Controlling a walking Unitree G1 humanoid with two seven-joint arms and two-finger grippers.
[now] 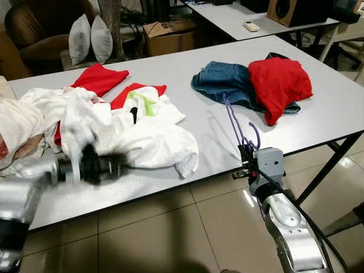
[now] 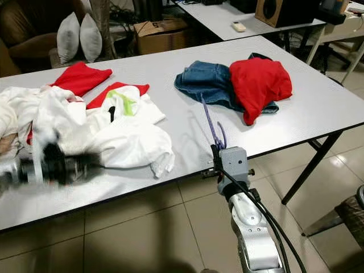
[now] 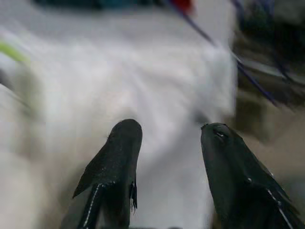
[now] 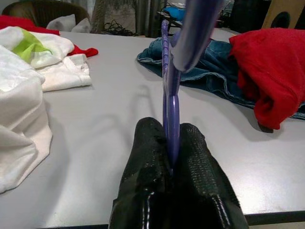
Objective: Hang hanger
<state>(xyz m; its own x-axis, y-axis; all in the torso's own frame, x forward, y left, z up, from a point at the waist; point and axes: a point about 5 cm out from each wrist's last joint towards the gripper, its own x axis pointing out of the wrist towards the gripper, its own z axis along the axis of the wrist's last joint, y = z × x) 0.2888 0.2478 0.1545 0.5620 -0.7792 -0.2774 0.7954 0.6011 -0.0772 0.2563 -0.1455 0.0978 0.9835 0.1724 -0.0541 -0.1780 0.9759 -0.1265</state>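
A long white table [image 1: 318, 122] on black legs is seen over a floor of glossy beige tiles [image 1: 170, 227]. Behind it, a second white table [image 1: 227, 17] carries a remote control [image 1: 251, 26] and a wooden speaker [image 1: 282, 10]. A cardboard box [image 1: 170, 35] is set on the floor between them, and two grey cushions [image 1: 90, 38] are propped beside a brown armchair [image 1: 40, 28].

The purple hanger [image 1: 236, 126] is gripped at the table's near edge by the right gripper [image 4: 172, 143], whose fingers are clamped tightly on its lower part. The hanger is held upright above the gripper, over the bare tabletop, its upper end reaching toward a blue denim garment [image 1: 224, 82].

The left gripper [image 3: 167, 131] is seen blurred over the near left part of the table, its fingers spread apart with nothing between them, just before a heap of white clothes [image 1: 136, 133]; it is well apart from the hanger.

One hanger is counted. Three red garments are seen: one red top [image 1: 278, 82] lying partly on the denim, and two red pieces [image 1: 102, 78] at the back of the white heap. One denim garment is present.
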